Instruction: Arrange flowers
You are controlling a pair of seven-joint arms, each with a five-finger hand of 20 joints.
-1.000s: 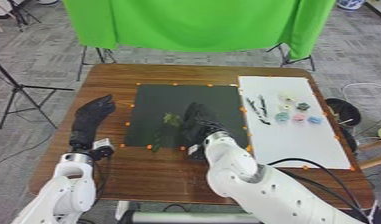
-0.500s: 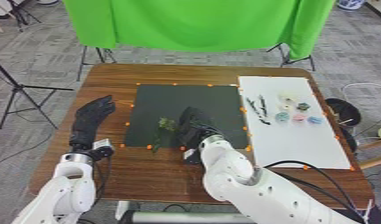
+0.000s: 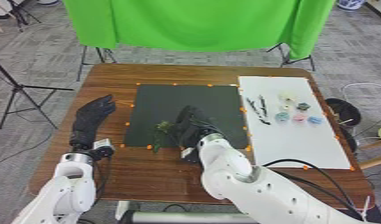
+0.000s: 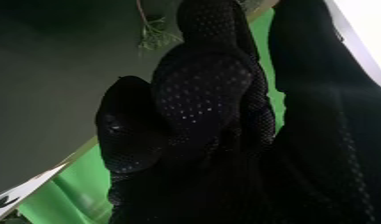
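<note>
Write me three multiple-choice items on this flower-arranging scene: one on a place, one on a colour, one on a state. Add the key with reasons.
1. The pink flower lies on:
A) the black sheet
B) the white sheet
C) the floor

2. The cloth hanging beyond the table is:
A) green
B) red
C) yellow

3. The left hand is:
A) clenched in a fist
B) curled round a flower
C) open and empty

Key:
1. B: it sits among other blooms on the white surface.
2. A: the hanging fabric is bright green.
3. C: its fingers extend, with nothing in them.
</note>
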